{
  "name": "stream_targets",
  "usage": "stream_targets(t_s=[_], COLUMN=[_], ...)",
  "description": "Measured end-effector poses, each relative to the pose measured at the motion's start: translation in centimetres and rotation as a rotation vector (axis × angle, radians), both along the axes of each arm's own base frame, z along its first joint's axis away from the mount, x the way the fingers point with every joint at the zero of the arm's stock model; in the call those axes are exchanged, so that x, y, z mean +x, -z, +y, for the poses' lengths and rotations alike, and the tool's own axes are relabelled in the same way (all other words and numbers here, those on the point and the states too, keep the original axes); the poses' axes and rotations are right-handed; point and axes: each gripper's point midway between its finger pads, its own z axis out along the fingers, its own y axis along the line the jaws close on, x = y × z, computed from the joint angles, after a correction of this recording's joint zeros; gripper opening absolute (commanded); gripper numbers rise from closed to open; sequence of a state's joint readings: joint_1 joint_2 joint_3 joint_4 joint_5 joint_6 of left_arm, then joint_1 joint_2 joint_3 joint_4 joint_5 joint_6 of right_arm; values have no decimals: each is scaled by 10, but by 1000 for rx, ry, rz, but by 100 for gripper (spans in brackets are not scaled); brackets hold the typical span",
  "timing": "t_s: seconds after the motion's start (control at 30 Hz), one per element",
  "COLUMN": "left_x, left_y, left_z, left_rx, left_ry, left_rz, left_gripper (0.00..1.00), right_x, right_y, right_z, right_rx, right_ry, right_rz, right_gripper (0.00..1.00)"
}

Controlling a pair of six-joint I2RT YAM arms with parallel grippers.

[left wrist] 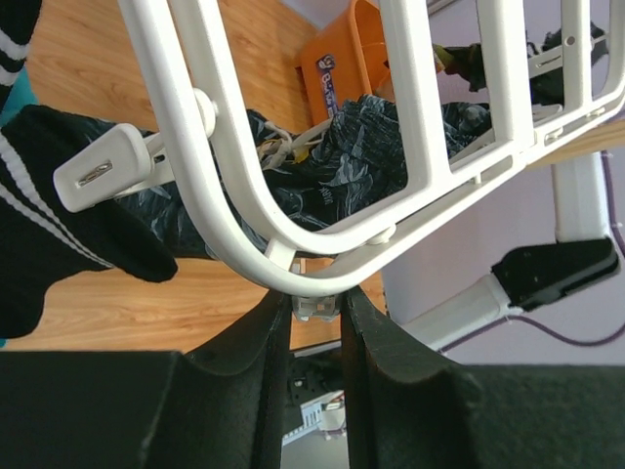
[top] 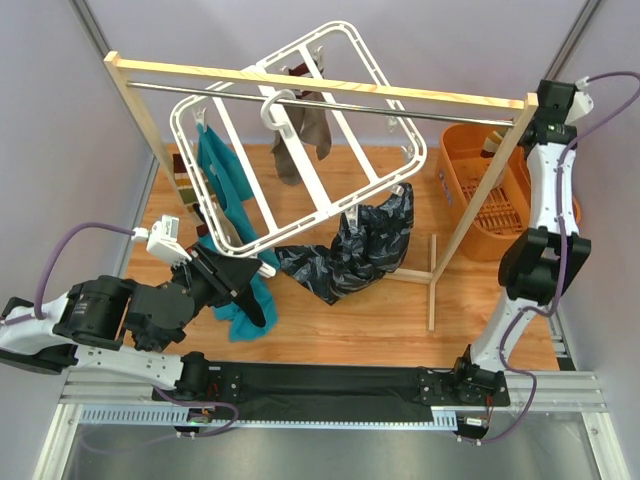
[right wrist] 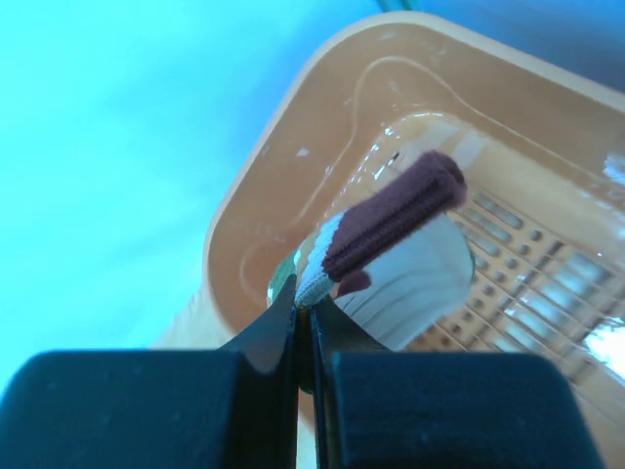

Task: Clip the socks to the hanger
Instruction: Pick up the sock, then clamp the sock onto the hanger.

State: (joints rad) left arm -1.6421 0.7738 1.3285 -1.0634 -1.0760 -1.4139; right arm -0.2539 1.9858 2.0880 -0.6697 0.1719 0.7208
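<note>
Left hand [left wrist: 314, 299] grips hanger [left wrist: 190, 147] clip [left wrist: 316, 311]; right hand [right wrist: 304, 306] pinches sock [right wrist: 391, 220] in basket [right wrist: 259, 200].

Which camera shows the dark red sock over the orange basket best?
Right wrist: the sock fills the middle, pinched in the right jaws over the basket. Top and left wrist views show the basket, the sock too small to tell.

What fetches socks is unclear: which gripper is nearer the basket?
Right. The right gripper is over the basket, shut on a sock; the left gripper is far off, on a clip at the hanger's corner.
</note>
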Motion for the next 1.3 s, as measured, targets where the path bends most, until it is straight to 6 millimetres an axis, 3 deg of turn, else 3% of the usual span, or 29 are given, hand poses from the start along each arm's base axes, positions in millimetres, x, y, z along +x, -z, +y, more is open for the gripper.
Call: stream_targets(t_s=[0.1,0.13,0.17,0.3,0.4,0.5,0.6,0.7,0.83,1.03,1.3], left_x=[1,1,1,1,1,2,3,3,4,4,4], left_y=[0,-1,-1,-2,-3,-6,-11,-14,-16,-23,-25], left_z=[1,0,0,0,0,0,2,5,9,10,4], left_rx=[5,5,4,1,3,0,-15,-30,-46,-73,-69], left_ry=[-2,-1,-1,-1,-3,-3,-2,-3,-10,-6,3], left_rz=[-5,-6,-7,-11,-18,-28,-36,-40,-44,-51,-57], left_gripper=[0,0,0,0,0,0,0,0,0,0,0], right_x=[-32,-53,-60,-148,-231,-314,-379,-419,-444,-479,-530], right_y=[-34,-54,-60,-134,-191,-218,-222,-204,-179,-159,-144], right_z=[23,35,40,79,103,130,154,183,229,290,325], right_rx=[-113,-161,-173,-274,-338,-372,-381,-339,-217,31,226], right_ry=[-125,-176,-192,-311,-349,-397,-459,-587,-873,-1347,-1852], right_rz=[-1,-12,-15,-138,-279,-399,-468,-466,-433,-428,-347], right_gripper=[0,0,0,0,0,0,0,0,0,0,0])
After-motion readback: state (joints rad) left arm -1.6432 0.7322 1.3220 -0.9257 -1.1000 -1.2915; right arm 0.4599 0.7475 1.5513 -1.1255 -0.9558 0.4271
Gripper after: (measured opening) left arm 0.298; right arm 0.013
